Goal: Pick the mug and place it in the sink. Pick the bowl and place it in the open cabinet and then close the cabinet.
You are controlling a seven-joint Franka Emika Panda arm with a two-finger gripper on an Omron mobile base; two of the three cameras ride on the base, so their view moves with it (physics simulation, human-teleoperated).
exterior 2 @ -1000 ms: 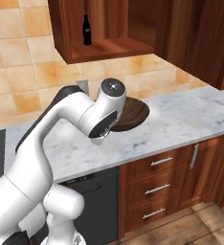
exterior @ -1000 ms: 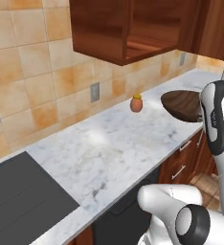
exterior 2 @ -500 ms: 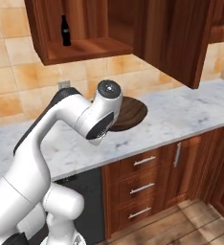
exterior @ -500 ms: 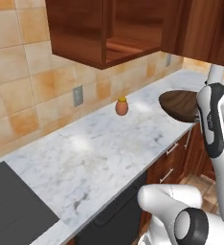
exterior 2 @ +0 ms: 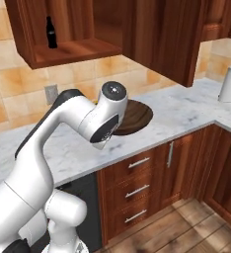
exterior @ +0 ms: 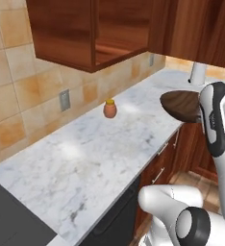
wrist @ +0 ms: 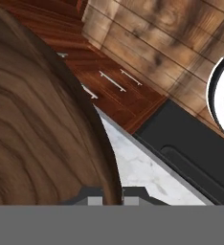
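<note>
Bowl (exterior: 181, 104) is held off the marble counter (exterior: 85, 158), above its front edge, next to the arm's wrist. In the hand view the bowl's (wrist: 42, 129) rim runs down between the gripper's (wrist: 106, 201) fingers, which are pinched on it. Cabinet (exterior 2: 63, 29) above stands open, 1 dark bottle (exterior 2: 50, 32) on its shelf. Small jar (exterior: 109, 109) stands on the counter near the wall.

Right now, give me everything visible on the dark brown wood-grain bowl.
The wide, round, dark brown wood-grain bowl looks wooden, with curved grain lines across its wall in the hand view. The shut gripper holds it by the rim, lifted above the front edge of the white marble counter, roughly level and apart from it. Its inside can be seen.
</note>
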